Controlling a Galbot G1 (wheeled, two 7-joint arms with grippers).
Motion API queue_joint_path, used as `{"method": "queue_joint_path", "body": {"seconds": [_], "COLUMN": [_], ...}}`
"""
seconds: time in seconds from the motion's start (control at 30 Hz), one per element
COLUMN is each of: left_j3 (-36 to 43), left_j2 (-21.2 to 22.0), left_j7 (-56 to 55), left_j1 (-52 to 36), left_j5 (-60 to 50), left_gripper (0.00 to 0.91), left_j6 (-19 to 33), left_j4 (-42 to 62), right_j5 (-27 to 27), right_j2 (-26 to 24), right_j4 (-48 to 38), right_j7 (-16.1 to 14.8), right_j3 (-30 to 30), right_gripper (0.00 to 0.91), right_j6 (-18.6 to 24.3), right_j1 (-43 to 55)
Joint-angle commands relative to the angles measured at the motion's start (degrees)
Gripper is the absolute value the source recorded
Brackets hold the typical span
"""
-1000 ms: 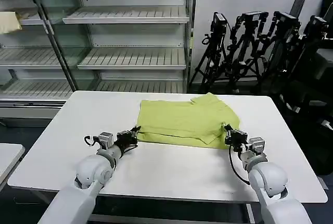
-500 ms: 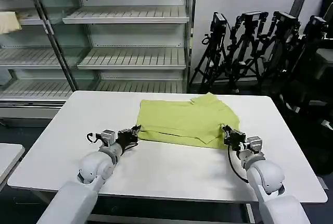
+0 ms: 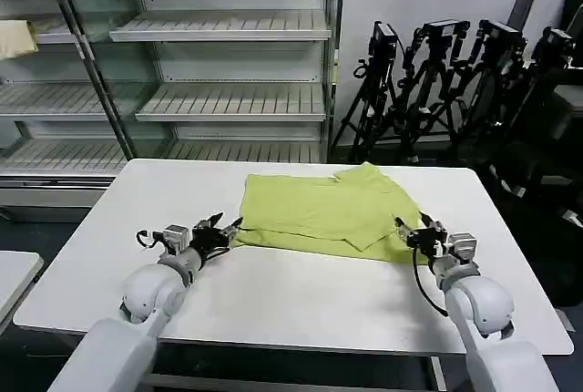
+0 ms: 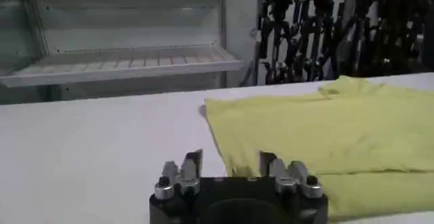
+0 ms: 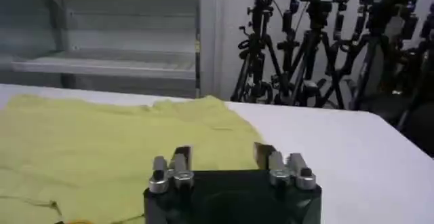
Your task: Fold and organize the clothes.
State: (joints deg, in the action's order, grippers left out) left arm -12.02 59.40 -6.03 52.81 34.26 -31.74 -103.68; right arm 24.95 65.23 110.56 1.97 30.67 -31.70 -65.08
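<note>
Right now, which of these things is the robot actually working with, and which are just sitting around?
Part of the job:
- lime T-shirt, partly folded on the white table
- left gripper, jaws open at the shirt's near left corner
- right gripper, jaws open at its near right edge

Just there:
- bare shelving
- black tripods

Two white arms reaching forward, low and roughly level. Left gripper (image 3: pixel 223 225) with fingers (image 4: pixel 192 161) spread apart, holding nothing. Right gripper (image 3: pixel 412 230), well apart from it, fingers (image 5: pixel 180 157) likewise spread and empty.
</note>
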Motion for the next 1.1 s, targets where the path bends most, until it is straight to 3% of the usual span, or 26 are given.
{"method": "queue_joint_path", "body": {"seconds": [0.03, 0.27, 0.3, 0.33, 0.37, 0.4, 0.43, 0.47, 1.1], "left_j3": [-0.03, -0.08, -0.04, 0.03, 0.21, 0.49, 0.74, 0.94, 1.7], "left_j2": [-1.72, -1.0, -0.91, -0.85, -0.74, -0.68, -0.56, -0.43, -0.17], "left_j7": [-1.56, -3.19, -3.47, -3.85, -4.15, -4.29, -4.36, -4.35, -2.48], "left_j1": [4.88, 4.15, 3.9, 3.75, 3.64, 3.43, 3.3, 3.2, 2.48], "left_j5": [0.48, 0.85, 0.86, 0.84, 0.8, 0.65, 0.22, -0.37, -1.98], "left_gripper": [0.907, 0.907, 0.907, 0.907, 0.907, 0.907, 0.262, 0.01, 0.01], "left_j6": [-1.33, -1.34, -1.35, -1.37, -1.37, -1.38, -1.39, -1.4, -1.33], "left_j4": [-6.43, -3.92, -3.71, -3.45, -3.02, -2.65, -2.04, -1.41, 2.46], "right_j5": [-0.13, -0.9, -0.85, -0.68, -0.67, -0.81, -0.85, -0.8, -0.19], "right_j2": [-0.43, -0.47, -0.47, -0.3, -0.29, -0.31, -0.29, -0.27, -0.45], "right_j4": [7.13, 5.25, 5.23, 5.07, 4.65, 4.09, 3.71, 3.3, 2.15], "right_j7": [1.28, 2.64, 3.1, 3.74, 3.86, 3.84, 3.83, 3.74, 2.32], "right_j3": [1.98, 2.47, 2.4, 2.27, 2.1, 1.92, 1.8, 1.74, 1.49], "right_gripper": [0.907, 0.907, 0.736, 0.101, 0.0, 0.0, 0.0, 0.0, 0.0], "right_j6": [-1.43, -1.47, -1.45, -1.46, -1.45, -1.45, -1.46, -1.46, -1.42], "right_j1": [-10.05, -10.67, -10.67, -10.59, -10.54, -10.42, -10.37, -10.2, -9.14]}}
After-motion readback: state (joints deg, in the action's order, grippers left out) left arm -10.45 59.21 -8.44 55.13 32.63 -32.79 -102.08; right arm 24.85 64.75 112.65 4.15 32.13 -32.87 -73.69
